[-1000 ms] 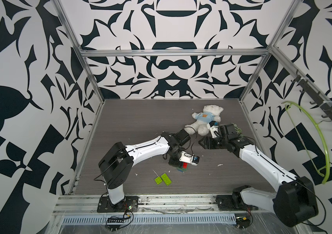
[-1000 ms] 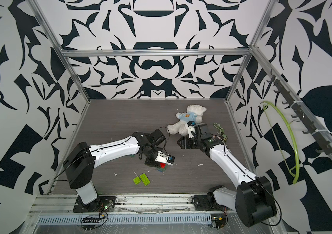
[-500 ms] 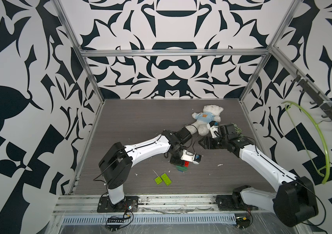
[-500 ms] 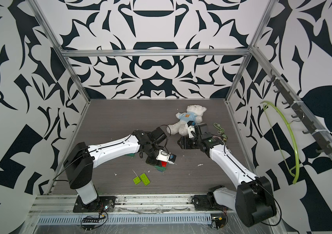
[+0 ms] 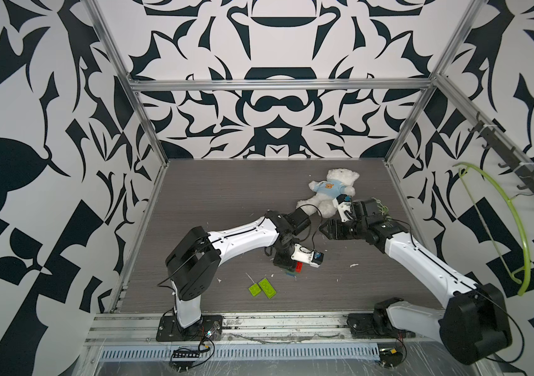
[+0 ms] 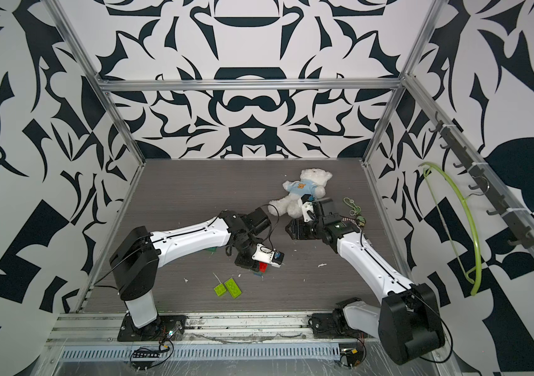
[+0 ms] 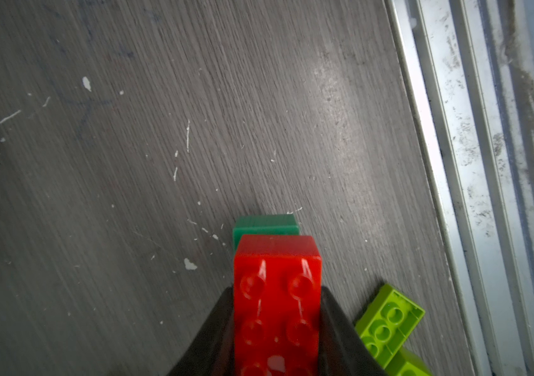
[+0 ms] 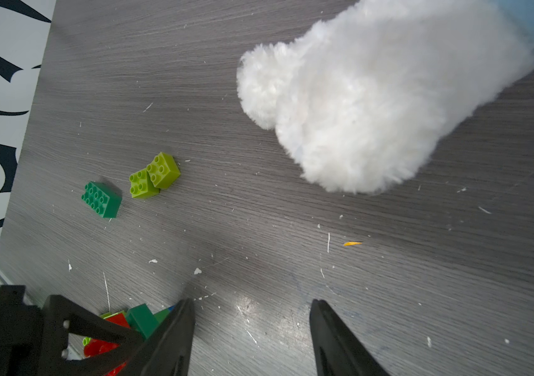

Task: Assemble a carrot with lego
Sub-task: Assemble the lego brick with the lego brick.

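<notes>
The left arm (image 5: 242,236) stretches forward and low with its wrist bent down. The left gripper (image 7: 277,294) points downward, jaws clamped on a red brick (image 7: 277,325). The right arm (image 5: 422,257) reaches inward. The right gripper (image 8: 252,304) points toward the left wrist, jaws apart and holding nothing.

Non-task items, enclosure interior

White teddy bear (image 5: 330,192) in a light blue shirt with an orange print lies on the grey wood-grain surface (image 5: 226,195) toward its back right; in the right wrist view its furry leg (image 8: 356,114) rests on the boards. White flecks (image 7: 190,264) and a yellow sliver (image 8: 352,243) are scattered about. A small green knotted cord (image 6: 353,208) lies near the right edge. A lime-green hanger (image 5: 523,241) hangs from the hook rail (image 5: 519,175) on the black-and-white patterned wall (image 5: 275,48).
</notes>
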`<state>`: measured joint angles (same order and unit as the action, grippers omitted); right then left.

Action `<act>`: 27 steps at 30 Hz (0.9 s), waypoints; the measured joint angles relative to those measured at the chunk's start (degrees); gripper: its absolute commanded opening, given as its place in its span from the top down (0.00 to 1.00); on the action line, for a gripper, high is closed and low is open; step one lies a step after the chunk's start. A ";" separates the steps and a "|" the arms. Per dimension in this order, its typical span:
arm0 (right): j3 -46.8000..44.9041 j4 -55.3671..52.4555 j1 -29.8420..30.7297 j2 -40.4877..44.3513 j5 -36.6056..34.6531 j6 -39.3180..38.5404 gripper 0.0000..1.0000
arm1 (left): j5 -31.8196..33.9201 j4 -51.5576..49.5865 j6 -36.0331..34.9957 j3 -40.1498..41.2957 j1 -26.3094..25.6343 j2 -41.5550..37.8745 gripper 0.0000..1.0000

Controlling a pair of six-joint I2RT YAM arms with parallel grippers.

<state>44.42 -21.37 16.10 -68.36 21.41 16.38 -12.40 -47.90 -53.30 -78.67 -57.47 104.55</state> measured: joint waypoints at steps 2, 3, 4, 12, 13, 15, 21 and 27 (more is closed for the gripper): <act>0.00 0.00 -0.02 0.00 0.02 0.02 0.39 | 0.11 0.11 0.02 0.00 -0.02 0.00 0.62; 0.00 0.00 0.00 0.00 0.00 0.02 0.39 | 0.20 0.15 0.15 0.00 -0.04 0.00 0.62; -0.02 0.00 0.00 0.00 0.00 0.02 0.39 | 0.22 0.17 0.24 0.00 -0.07 0.00 0.62; -0.02 0.00 -0.02 0.00 0.02 0.00 0.39 | 0.87 0.70 1.64 0.00 -0.61 0.00 0.63; -0.04 0.00 0.00 0.00 0.00 0.00 0.39 | 0.94 0.76 1.92 0.00 -0.74 0.00 0.63; -0.04 0.00 0.00 0.00 0.02 0.00 0.39 | 1.18 0.96 2.56 0.00 -1.09 0.00 0.63; -0.04 0.00 0.00 0.00 0.00 0.02 0.39 | 2.58 1.14 3.56 0.00 -1.81 -0.02 0.64; -0.04 0.00 0.00 0.00 0.02 0.00 0.39 | 4.28 1.62 4.02 0.15 -1.92 -0.02 0.64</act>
<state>44.38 -21.37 16.10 -68.36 21.43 16.38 -8.12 -46.28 -49.28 -78.52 -59.40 104.53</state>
